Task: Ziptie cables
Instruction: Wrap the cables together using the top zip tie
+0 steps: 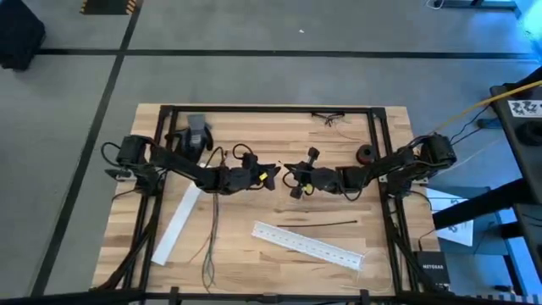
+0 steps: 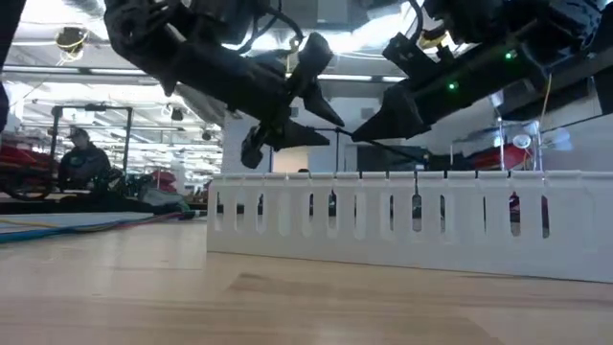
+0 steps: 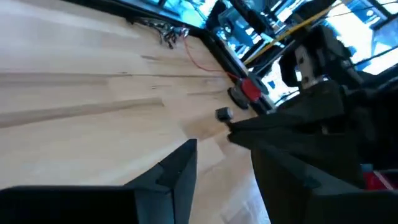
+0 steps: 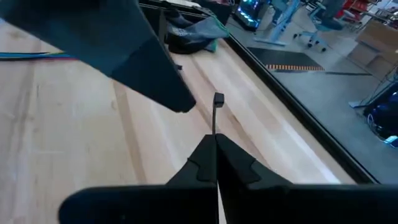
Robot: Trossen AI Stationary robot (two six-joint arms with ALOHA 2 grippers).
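- Near the table's (image 1: 385,254) front edge, left of the middle, the cables (image 1: 209,241) lie loose on the wood. Nothing ties them together yet.
- The cables lie between two white strips, a plain one (image 1: 178,222) toward the left edge and one (image 1: 309,244) with holes toward the right.
- Just behind the right white strip lies a spare black strip (image 1: 326,224) that nothing touches.
- Over the middle of the table, the right gripper (image 4: 214,148) is clenched on a thin black zip tie (image 4: 217,109). The zip tie's little head points at the other arm.
- The left gripper (image 1: 271,172) hangs right across from it, with its claw released and nothing in it.
- We think the job has only begun. The zip tie is picked up, but it must be put around the cables and pulled tight.
- By the far right corner sits a small red and black part (image 1: 366,153).
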